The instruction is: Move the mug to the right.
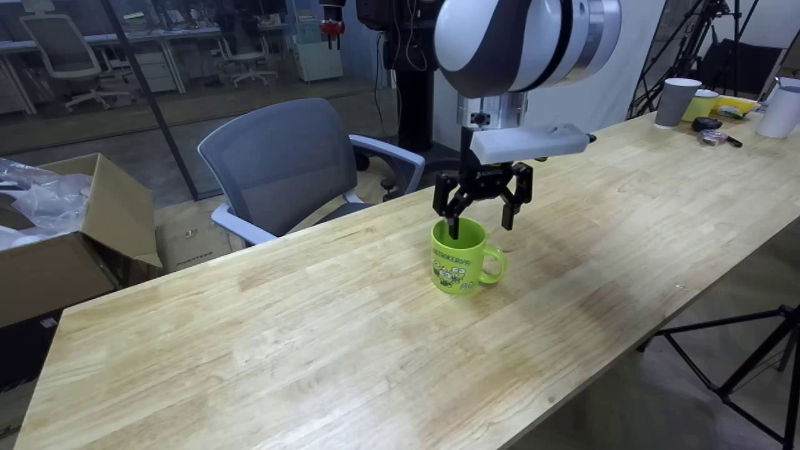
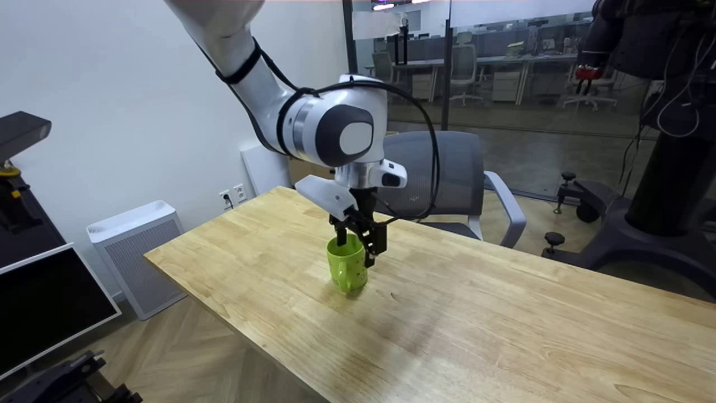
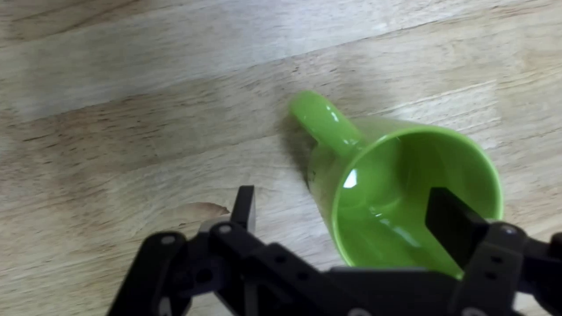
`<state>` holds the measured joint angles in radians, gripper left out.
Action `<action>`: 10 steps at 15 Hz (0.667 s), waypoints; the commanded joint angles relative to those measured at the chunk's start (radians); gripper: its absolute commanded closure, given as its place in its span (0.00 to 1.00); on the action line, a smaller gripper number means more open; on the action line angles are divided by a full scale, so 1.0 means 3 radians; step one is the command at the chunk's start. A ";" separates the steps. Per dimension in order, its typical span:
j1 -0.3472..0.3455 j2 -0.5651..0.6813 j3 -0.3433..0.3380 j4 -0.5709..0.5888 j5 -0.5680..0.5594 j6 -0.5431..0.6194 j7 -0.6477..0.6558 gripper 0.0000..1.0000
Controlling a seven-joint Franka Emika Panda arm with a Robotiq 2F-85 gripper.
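Note:
The lime-green mug (image 1: pixel 454 262) stands upright on the wooden table in both exterior views (image 2: pixel 348 266). Dark cartoon figures and lettering show on its side. In the wrist view the mug (image 3: pixel 386 184) fills the right half, its handle pointing up and left. My gripper (image 1: pixel 480 231) is open above the mug, also in an exterior view (image 2: pixel 355 253). One finger is down inside the mug's mouth. The opposite finger is outside the rim, on the handle side. In the wrist view, the near wall of the mug lies between the open fingertips (image 3: pixel 342 190), with gaps on both sides.
The wooden table (image 1: pixel 281 350) runs under the mug. A grey cup (image 1: pixel 677 103), a white cup (image 1: pixel 781 112) and small items stand at its far right end. An office chair (image 1: pixel 281 169) touches close to the back edge. An open cardboard box (image 1: pixel 119 206) stands beyond the left end.

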<state>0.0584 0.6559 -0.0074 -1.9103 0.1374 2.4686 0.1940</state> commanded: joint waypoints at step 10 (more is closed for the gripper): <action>-0.0172 0.0089 0.0041 -0.0025 0.0090 0.0068 -0.0165 0.47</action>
<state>0.0206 0.6858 -0.0023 -1.9138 0.1566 2.4884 0.1490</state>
